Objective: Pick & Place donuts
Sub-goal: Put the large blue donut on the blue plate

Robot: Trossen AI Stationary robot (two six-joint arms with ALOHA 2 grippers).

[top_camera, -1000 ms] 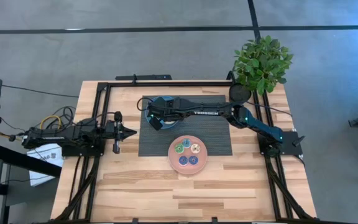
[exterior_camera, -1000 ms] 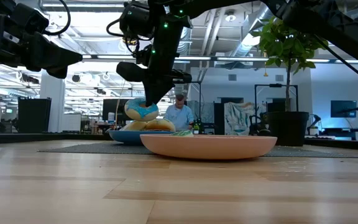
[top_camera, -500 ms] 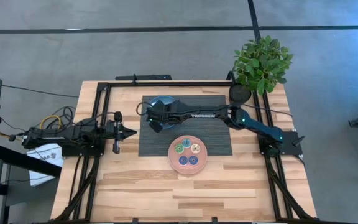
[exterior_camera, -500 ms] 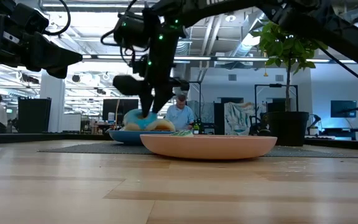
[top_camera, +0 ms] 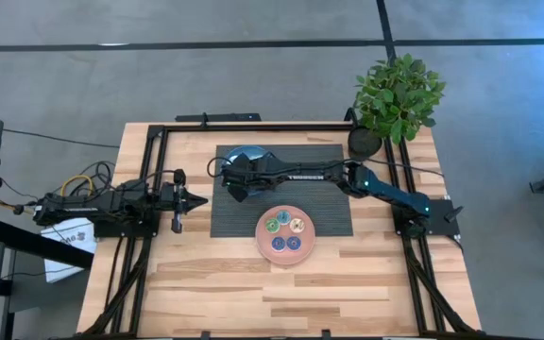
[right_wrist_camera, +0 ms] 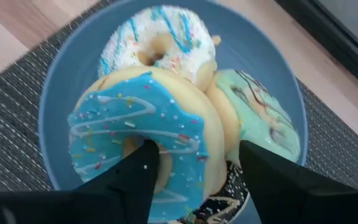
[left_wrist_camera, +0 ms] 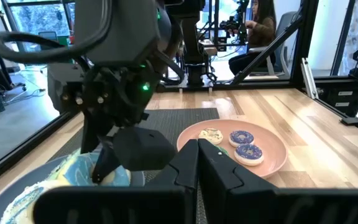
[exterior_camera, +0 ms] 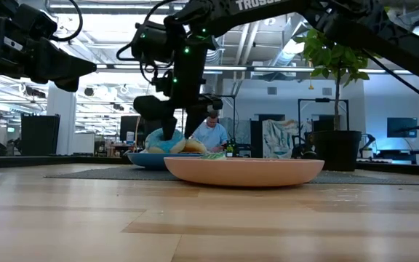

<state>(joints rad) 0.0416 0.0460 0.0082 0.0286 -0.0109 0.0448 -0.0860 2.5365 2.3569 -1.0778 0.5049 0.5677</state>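
A blue plate (right_wrist_camera: 53,118) on the dark mat holds several donuts. A blue-iced donut (right_wrist_camera: 114,127) lies on top, leaning on a white one (right_wrist_camera: 160,37), a mint one (right_wrist_camera: 263,124) and a dark one (right_wrist_camera: 222,200). My right gripper (right_wrist_camera: 197,152) hangs open over the blue-iced donut, with one finger (right_wrist_camera: 143,163) in its hole and the other (right_wrist_camera: 260,168) outside its rim. A pink plate (top_camera: 312,236) nearer the front holds several small donuts. My left gripper (top_camera: 199,200) waits shut at the table's left, above the wood. My right gripper comes down from above astride the far side of the blue-iced donut's ring (right_wrist_camera: 191,140), one finger in the hole and one outside. I cannot tell whether either finger touches it. The donut rests on the other donuts in the blue plate.
The dark mat (top_camera: 333,203) lies under both plates. A potted plant (top_camera: 397,94) stands at the far right corner. Black frame rails (top_camera: 149,179) run along the table's sides. Bare wood lies toward the near edge. People sit in the room behind.
My right gripper has come down onto the blue plate with the blue-iced donut, which hung clear of the plate a second ago. It has opened and let go. The donut now lies on the other donuts.
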